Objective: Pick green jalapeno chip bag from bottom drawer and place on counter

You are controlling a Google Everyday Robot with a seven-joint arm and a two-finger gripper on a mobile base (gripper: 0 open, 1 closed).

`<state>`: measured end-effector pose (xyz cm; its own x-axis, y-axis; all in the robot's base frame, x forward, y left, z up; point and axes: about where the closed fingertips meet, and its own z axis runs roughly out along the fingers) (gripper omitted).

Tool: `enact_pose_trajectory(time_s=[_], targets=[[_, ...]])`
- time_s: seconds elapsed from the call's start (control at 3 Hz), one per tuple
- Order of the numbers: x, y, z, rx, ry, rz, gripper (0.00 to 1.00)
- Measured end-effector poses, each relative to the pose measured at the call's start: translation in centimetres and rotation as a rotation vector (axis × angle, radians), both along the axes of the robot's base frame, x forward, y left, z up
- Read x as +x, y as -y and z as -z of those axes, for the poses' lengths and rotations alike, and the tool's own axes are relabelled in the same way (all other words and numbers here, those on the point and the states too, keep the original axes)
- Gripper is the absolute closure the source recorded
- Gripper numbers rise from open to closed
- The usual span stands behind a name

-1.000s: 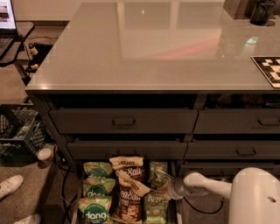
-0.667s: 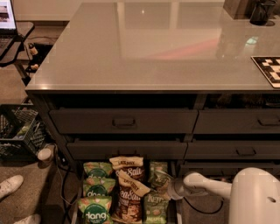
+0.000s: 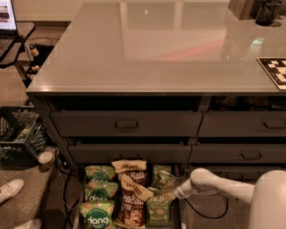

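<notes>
A: Surface, room?
B: I logged the counter (image 3: 156, 49), glossy grey-beige over dark cabinetry, with a checkered board (image 3: 273, 71) at its right edge and a dark container (image 3: 268, 11) at the far corner. Brown carpet lay below.
A: Clutter?
B: A black crate (image 3: 20, 134) stood left of the cabinets and a white shoe (image 3: 11, 190) lay near it. The bottom drawer (image 3: 177, 217) stood pulled out, packed with dang bags (image 3: 97, 217) on the left and Sea Salt bags (image 3: 132, 201) in the middle. The green jalapeno chip bag (image 3: 157, 210) lay front-right, with a second olive bag (image 3: 163, 177) behind it.
A: Arm?
B: The white arm (image 3: 214, 183) reached in low from the right. The gripper (image 3: 169, 195) sat over the drawer's right column, between the two olive bags. Released or clenched, I couldn't tell.
</notes>
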<state>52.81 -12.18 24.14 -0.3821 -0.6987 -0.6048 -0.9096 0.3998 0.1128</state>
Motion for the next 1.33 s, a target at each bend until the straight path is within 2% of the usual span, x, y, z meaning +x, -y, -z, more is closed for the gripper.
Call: enact_pose_trajectory(time_s=[0.33,0.67,1.0,1.33], targets=[[-0.9,0.2,-7.6,0.039,-0.042,0.021,1.00],[-0.9,0.2,-7.6,0.039,-0.042,0.021,1.00],[-1.7,0.1,-9.7,0.016,-0.068,0.035,1.00],[-3.3,0.5,-14.0,-0.006,-0.082,0.096,1.00]])
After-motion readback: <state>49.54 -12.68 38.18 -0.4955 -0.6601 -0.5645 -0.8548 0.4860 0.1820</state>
